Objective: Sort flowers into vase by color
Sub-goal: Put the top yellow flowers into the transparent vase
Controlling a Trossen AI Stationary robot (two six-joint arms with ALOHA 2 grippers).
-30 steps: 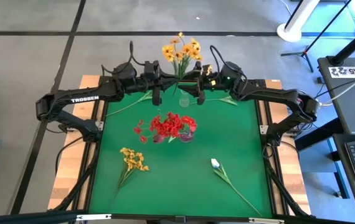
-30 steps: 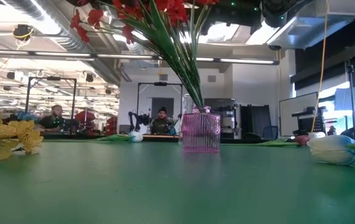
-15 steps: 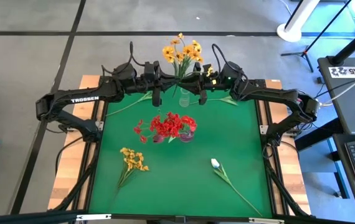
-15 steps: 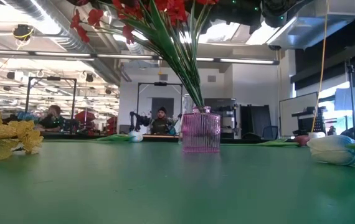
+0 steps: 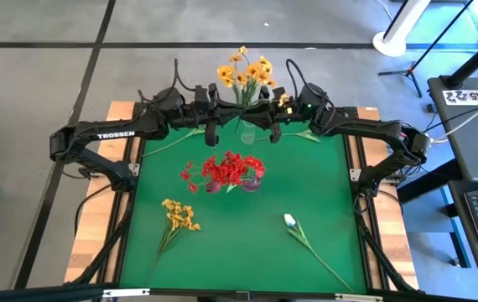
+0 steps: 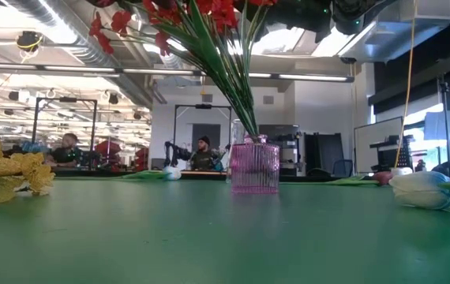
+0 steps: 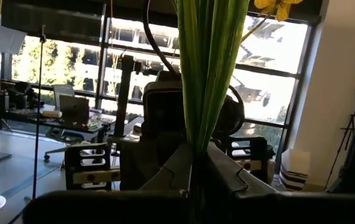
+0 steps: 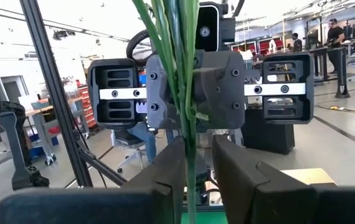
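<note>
From above, we hold a yellow-orange bunch (image 5: 245, 74) upright at the desk's (image 5: 323, 193) far edge, left gripper (image 5: 213, 132) and right gripper (image 5: 270, 130) meeting on its stems, likely to steady it over the clear vase (image 5: 248, 132). Red flowers (image 5: 226, 170) already fill the pink vase (image 5: 251, 182).

Low down, that ribbed vase stands mid-desk.

The wrist views show the left gripper pinching the green stems (image 7: 205, 74), the right still closing around them.

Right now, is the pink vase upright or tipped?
Upright. The pink vase stands flat on the green table, with red flowers leaning out of its top.
</note>
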